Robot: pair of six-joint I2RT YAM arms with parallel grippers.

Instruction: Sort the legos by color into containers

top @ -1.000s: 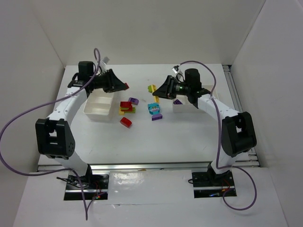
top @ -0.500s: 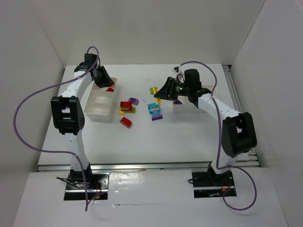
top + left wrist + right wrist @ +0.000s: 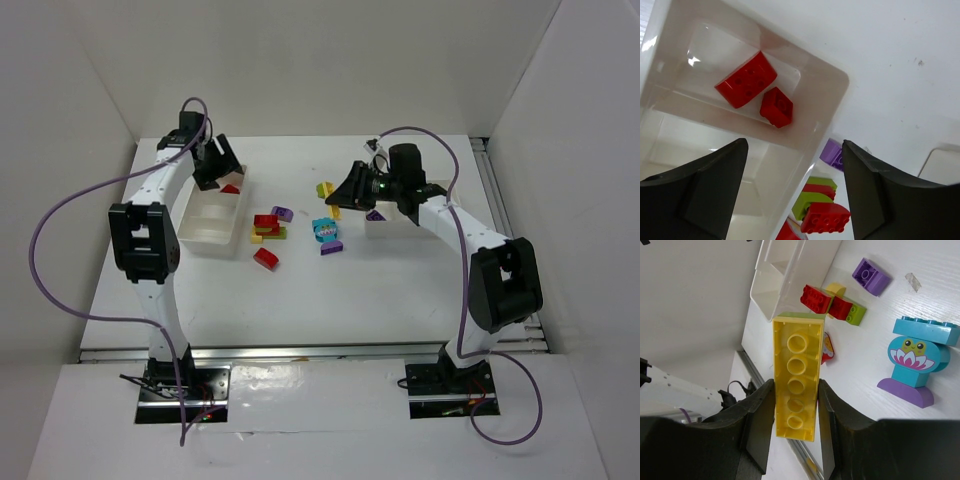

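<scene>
My left gripper (image 3: pixel 222 172) (image 3: pixel 794 145) hangs open over the far compartment of the left white container (image 3: pixel 205 228) (image 3: pixel 837 82). Two red legos (image 3: pixel 746 80) (image 3: pixel 776 106) lie in that compartment. My right gripper (image 3: pixel 343 196) (image 3: pixel 796 390) is shut on a long yellow lego (image 3: pixel 796 385), held above the middle of the table. The right container (image 3: pixel 388 226) holds a purple lego (image 3: pixel 375 214). Loose legos lie between the containers: red (image 3: pixel 265 220), purple (image 3: pixel 282 213), red (image 3: pixel 266 258), cyan (image 3: pixel 323 229) (image 3: pixel 920 347).
A small purple lego (image 3: pixel 332 246) lies by the cyan one. A green, red and yellow cluster (image 3: pixel 322 187) sits farther back. Lime and red bricks (image 3: pixel 815 200) lie just outside the left container's wall. White walls enclose the table on three sides.
The left arm swung from beside the left container to over its far end, then its jaws opened and let a small red lego drop in. The right arm held still.
</scene>
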